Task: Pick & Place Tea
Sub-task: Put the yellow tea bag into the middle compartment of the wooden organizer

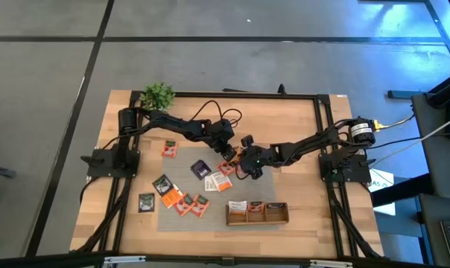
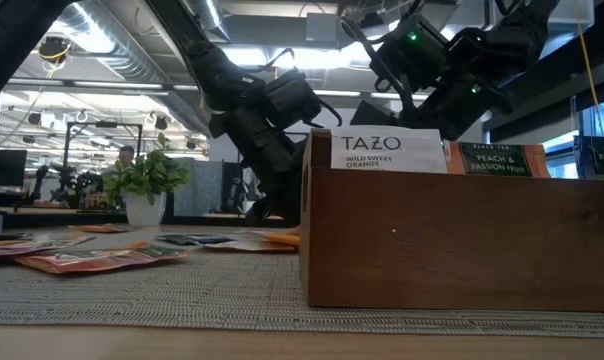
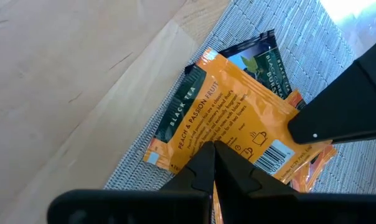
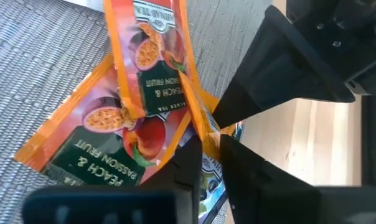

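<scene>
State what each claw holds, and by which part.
The left claw pinches the orange peach-and-passion-fruit tea sachet by one edge; the right claw is still closing on the opposite edge.

A light wooden table carries everything. A grey woven mat lies flat across its middle and near part. A small potted plant stands at the far left corner. Both arm bases are clamped to the tabletop, one at the left edge and one at the right edge. An orange sachet lies on bare wood just beyond the mat's far left corner, and a dark sachet lies on wood just off the mat's left edge. A wooden tray sits at the mat's near right corner. More sachets lie scattered on the mat.
</scene>
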Robot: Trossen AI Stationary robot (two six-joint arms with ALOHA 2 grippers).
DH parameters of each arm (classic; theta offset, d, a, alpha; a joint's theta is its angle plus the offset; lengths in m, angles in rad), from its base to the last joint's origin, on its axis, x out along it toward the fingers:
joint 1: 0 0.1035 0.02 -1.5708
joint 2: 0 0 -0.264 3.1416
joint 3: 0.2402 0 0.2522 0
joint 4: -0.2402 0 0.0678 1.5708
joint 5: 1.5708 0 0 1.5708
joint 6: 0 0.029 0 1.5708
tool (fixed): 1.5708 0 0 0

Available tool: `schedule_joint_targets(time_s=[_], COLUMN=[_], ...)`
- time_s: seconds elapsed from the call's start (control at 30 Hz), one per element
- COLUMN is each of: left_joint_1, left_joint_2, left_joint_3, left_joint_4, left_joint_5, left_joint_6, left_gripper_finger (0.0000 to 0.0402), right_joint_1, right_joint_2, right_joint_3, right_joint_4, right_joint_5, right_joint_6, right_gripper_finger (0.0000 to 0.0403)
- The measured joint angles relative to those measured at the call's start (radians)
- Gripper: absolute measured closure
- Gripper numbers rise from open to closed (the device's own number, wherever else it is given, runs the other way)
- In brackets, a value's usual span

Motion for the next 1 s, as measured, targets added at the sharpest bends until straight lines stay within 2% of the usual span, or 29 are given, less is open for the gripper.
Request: schedule_joint_targets(time_s=[0.23,0.33,0.53,0.63,0.77,0.87,1.0], left_joint_1=[-0.001,-0.001,0.011,0.027,0.049,0.064,0.069], left_joint_2=[0.0,0.0,-0.038,-0.08,-0.154,-0.23,-0.344], left_joint_3=[0.0,0.0,-0.002,-0.002,-0.002,-0.002,-0.001], left_joint_4=[0.0,0.0,-0.001,-0.002,-0.005,-0.018,-0.058], left_joint_5=[0.001,0.001,0.002,0.001,0.001,-0.016,-0.09], left_joint_6=[0.0,0.006,0.037,0.06,0.103,0.156,0.223], left_gripper_finger=[0.0396,0.0396,0.0396,0.0396,0.0396,0.0396,0.0396], right_joint_1=[0.0,0.0,0.001,0.0,0.0,0.001,-0.01], right_joint_2=[0.0,0.0,0.0,-0.001,-0.023,-0.075,-0.212], right_joint_3=[0.0,0.0,0.004,0.039,0.119,0.162,0.138], right_joint_4=[0.0,0.0,-0.007,-0.046,-0.155,-0.24,-0.337], right_joint_5=[-0.063,-0.063,0.017,0.056,0.038,0.022,0.02], right_joint_6=[0.0,0.0,0.0,0.005,0.086,0.176,0.291], right_gripper_finger=[0.0392,0.0397,0.0396,0.0399,0.0398,0.0398,0.0398])
